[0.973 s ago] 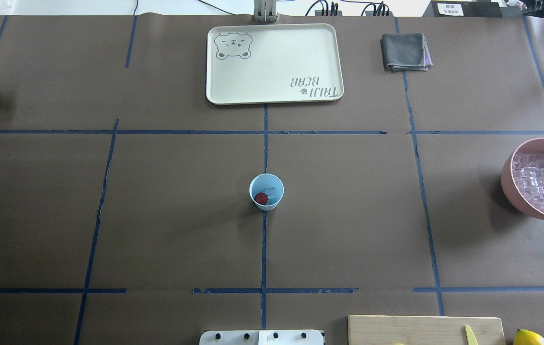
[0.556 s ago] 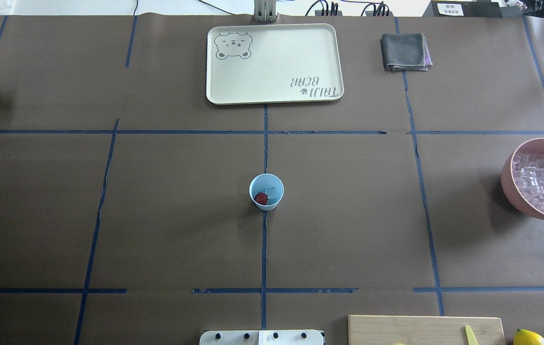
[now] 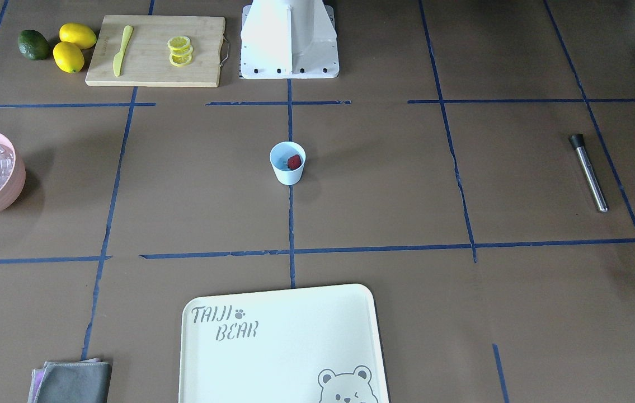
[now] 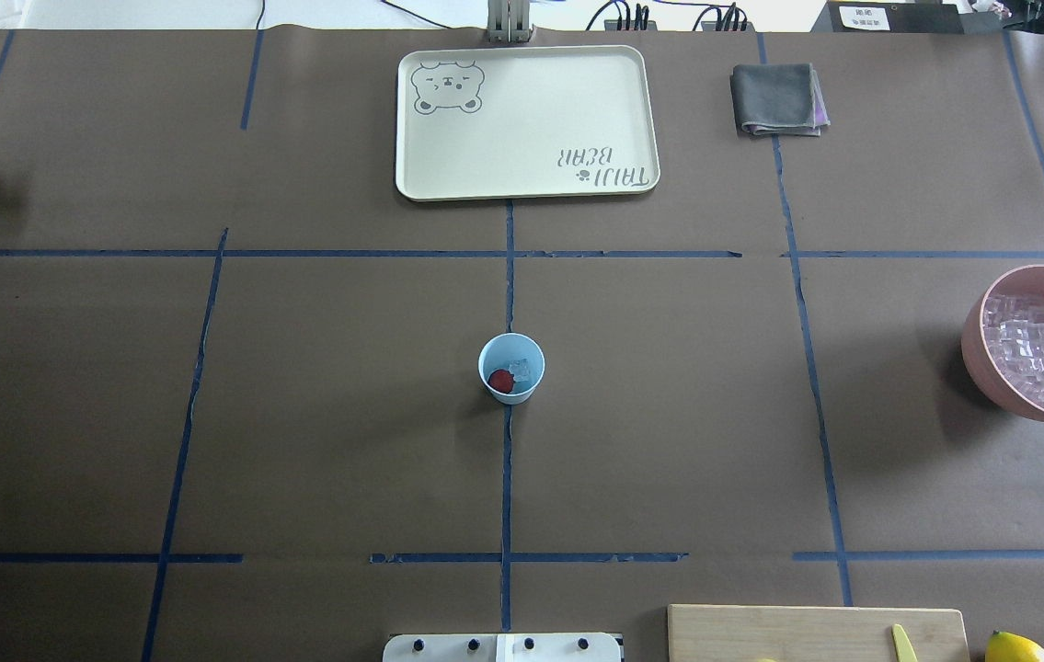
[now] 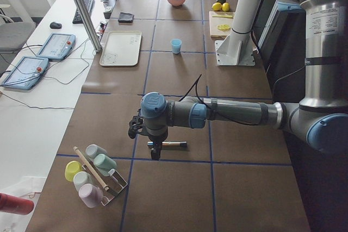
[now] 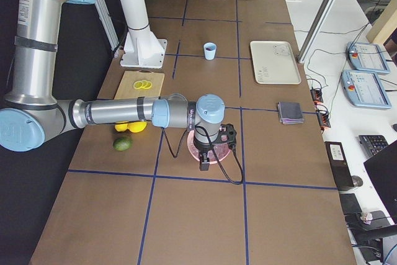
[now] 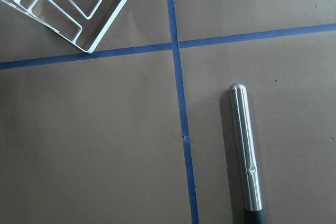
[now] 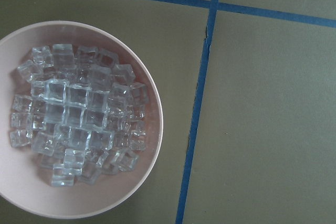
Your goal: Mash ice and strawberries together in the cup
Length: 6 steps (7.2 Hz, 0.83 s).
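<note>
The light-blue cup (image 4: pixel 511 368) stands at the table's middle, also in the front view (image 3: pixel 287 163). In it lie a red strawberry (image 4: pixel 500 381) and clear ice (image 4: pixel 521 370). My left gripper (image 5: pixel 155 153) shows only in the left side view. It hangs high above a steel muddler (image 5: pixel 168 144) with a black end, which also shows in the left wrist view (image 7: pixel 245 150). My right gripper (image 6: pixel 203 164) shows in the right side view, above the pink bowl (image 8: pixel 21 192) of ice cubes (image 8: pixel 79 114). I cannot tell whether either gripper is open or shut.
A cream tray (image 4: pixel 526 119) and a folded grey cloth (image 4: pixel 777 99) lie at the far edge. A cutting board (image 3: pixel 155 50) with lemon slices and a yellow knife, two lemons (image 3: pixel 74 47) and an avocado (image 3: pixel 33 45) sit by the robot base (image 3: pixel 289 39). A wire cup rack (image 5: pixel 95 175) stands at the left end.
</note>
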Motion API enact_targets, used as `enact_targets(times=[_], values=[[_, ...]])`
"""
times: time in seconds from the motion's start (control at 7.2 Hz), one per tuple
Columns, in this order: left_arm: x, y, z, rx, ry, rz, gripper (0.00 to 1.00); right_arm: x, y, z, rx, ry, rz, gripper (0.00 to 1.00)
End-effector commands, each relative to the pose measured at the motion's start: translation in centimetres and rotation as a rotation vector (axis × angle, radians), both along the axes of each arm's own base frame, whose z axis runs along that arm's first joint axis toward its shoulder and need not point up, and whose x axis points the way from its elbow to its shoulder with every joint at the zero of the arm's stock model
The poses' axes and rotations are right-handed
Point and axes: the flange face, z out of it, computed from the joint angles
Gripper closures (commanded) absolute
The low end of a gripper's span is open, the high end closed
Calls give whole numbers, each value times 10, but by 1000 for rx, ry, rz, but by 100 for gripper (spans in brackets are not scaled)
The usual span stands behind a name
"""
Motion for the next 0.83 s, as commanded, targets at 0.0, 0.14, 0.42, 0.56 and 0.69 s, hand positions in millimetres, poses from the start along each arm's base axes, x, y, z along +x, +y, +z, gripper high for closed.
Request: enact_targets(times=[0.0,0.14,0.42,0.56,0.69], values=[[-1,1,-7,10,-1,1,0,0,-1,3,10,2,-1,0],[0,1,-2,1,0,2,0,0,-1,2,14,2,-2,0],[0,2,1,-7,0,2,0,-1,-2,4,10,8,-2,0],[0,8,8,-21,-1,2,0,-1,-8,-1,21,11,-1,0],[-1,8,-1,-6,0,-1,0,-2,-9,-1,21,11,-1,0]])
